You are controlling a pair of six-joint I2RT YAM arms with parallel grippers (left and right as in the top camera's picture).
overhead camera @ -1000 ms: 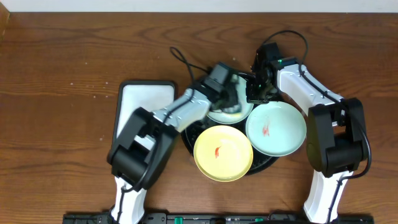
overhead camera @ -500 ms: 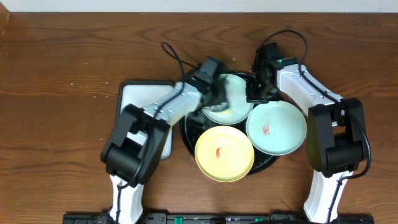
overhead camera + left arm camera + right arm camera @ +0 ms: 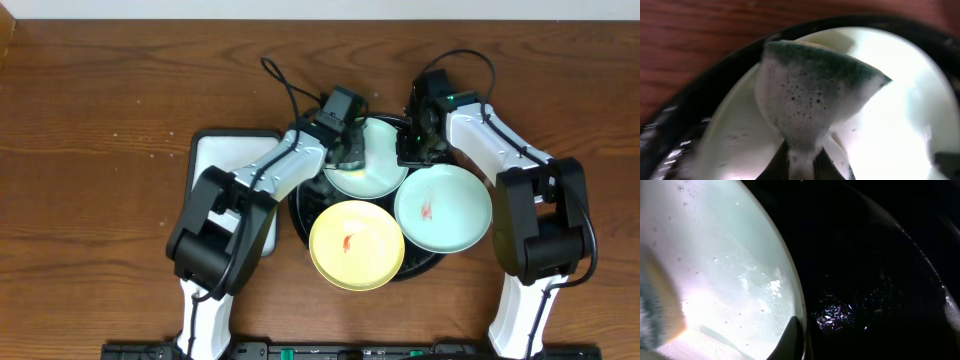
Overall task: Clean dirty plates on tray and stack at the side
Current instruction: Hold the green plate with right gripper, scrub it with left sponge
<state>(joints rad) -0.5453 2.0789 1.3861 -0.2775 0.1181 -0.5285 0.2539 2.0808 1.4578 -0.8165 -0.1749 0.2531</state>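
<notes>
Wooden worktop (image 3: 100, 100) carries the black tray (image 3: 425, 262) with three plates (image 3: 357, 245). Left hand (image 3: 802, 167) pinches a foamy sponge (image 3: 810, 95) against the rear plate (image 3: 378, 178) to scrub it. Right hand (image 3: 410, 152) sits at that plate's rim, likely steadying it; its grip cannot be told.

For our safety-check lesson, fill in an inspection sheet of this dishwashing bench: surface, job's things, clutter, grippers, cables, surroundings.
surface: brown wooden table.
job's things: black tray, wet, with three plates on it; back plate soapy; yellow plate and right plate each with a red smear.
clutter: white tray left of the black tray, partly under the left arm.
grippers: left gripper shut on a foamy sponge over the back plate; right gripper at that plate's rim, grip unclear.
cables: black cables loop behind both arms.
surroundings: pale strip along the far edge; nothing else seen.
</notes>
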